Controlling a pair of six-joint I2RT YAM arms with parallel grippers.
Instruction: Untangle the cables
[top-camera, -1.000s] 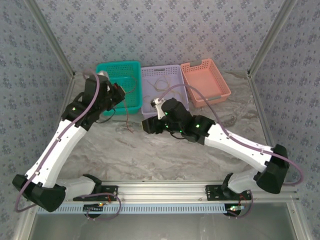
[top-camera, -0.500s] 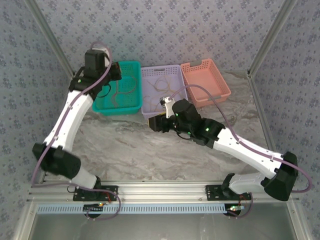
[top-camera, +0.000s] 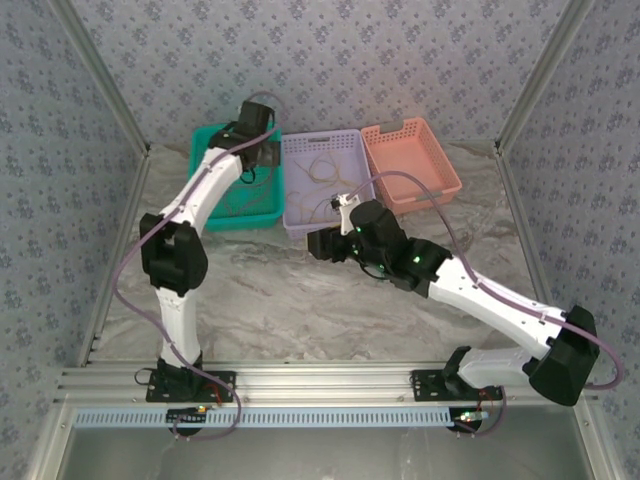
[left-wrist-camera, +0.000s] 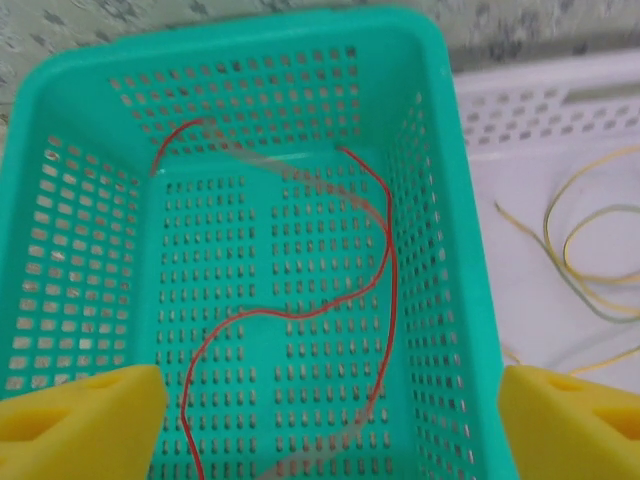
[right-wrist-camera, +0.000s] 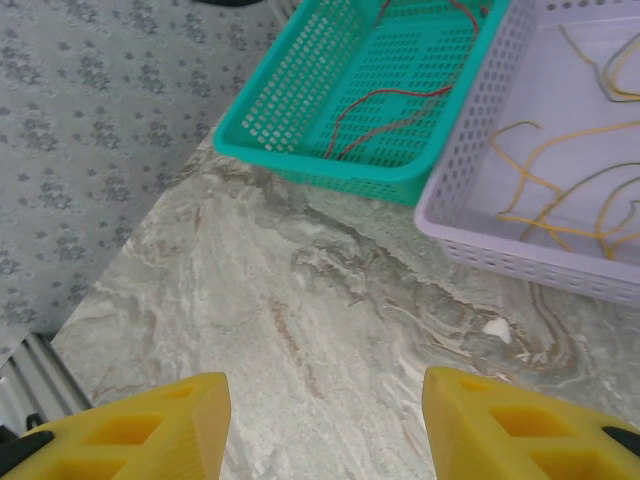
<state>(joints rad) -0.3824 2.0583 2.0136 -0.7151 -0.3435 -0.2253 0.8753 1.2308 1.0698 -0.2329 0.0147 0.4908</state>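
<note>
Above the teal basket (left-wrist-camera: 230, 45), the left fingers (left-wrist-camera: 80, 425) stand spread wide with nothing between them. The red cable (left-wrist-camera: 388, 250) lies loose on the basket floor beneath, in open curves. This posture suits a release position: the cable sits in a container apart from the other colours, so it reads as sorted. In the adjoining purple basket (right-wrist-camera: 520, 255), the yellow cables (right-wrist-camera: 545, 190), with at least one greenish strand, lie in overlapping loops and appear not yet separated. The right fingers (right-wrist-camera: 140, 430) are also spread and hold nothing. They hang over bare desk (right-wrist-camera: 300, 300) just in front of the teal and purple baskets, near enough to reach the loops. The pink basket (top-camera: 412, 165) beside the purple one likely awaits a further colour. Judged progress: partial. The next step probably calls for a pinch on a single yellow strand.
</note>
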